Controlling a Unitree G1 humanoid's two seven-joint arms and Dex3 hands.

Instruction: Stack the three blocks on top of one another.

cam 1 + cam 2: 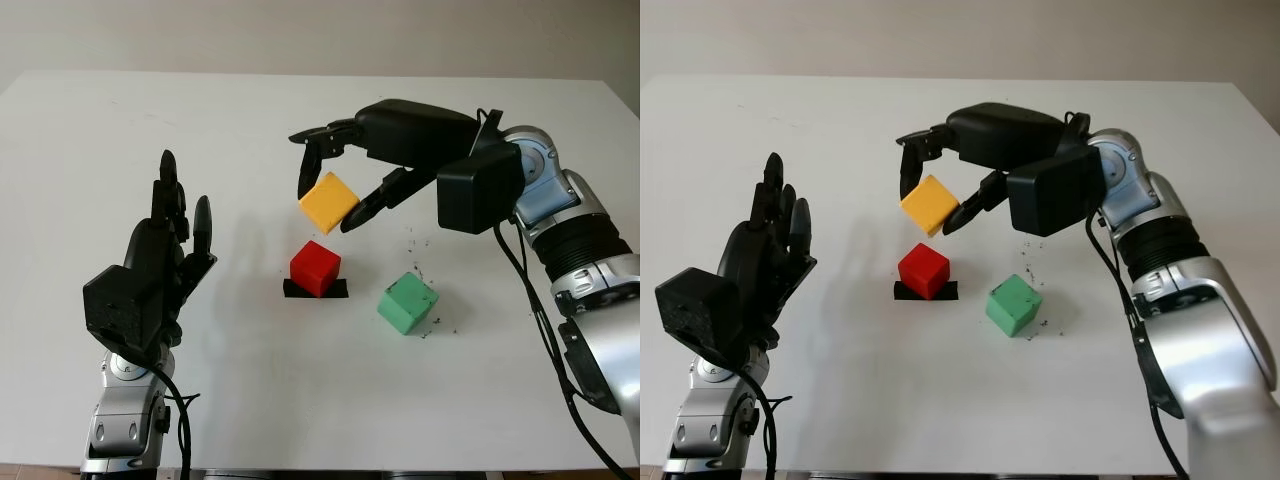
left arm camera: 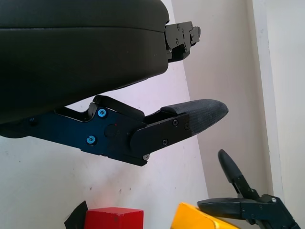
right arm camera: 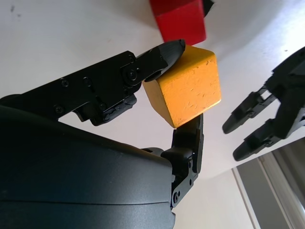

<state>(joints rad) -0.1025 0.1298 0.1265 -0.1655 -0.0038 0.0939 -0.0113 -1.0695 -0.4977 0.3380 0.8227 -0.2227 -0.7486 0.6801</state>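
Nearest the robot, the left hand (image 1: 165, 250) is raised above the white table (image 1: 120, 130), well to the left of the red cube, released and grasping nothing, palm turned toward the blocks, silver forearm rising from the near edge

Next, the green painted wooden cube (image 1: 408, 303) sits on the table to the right of the red cube and slightly nearer, clear of it, with dark specks scattered on the tabletop around it

Now the landmark: the red painted wooden cube (image 1: 315, 268) rests on a flat black patch (image 1: 338, 290) that pokes out from under it on both sides, roughly mid-table. Nothing lies on top of it

Just above the red cube and a touch beyond, the yellow painted wooden cube (image 3: 183, 86) hangs in the air, tilted on a corner, not touching red. The right hand (image 1: 335, 190) is clamped on it, one black fingertip (image 3: 167, 50) pressed to one face and an opposing finger (image 3: 189, 136) against the opposite side

That right arm comes in from the right, silver forearm bent at the elbow, black palm shell reaching over from beyond the green cube and arching down toward the red one

Farther off, the tabletop runs back to a pale wall (image 1: 300, 35)
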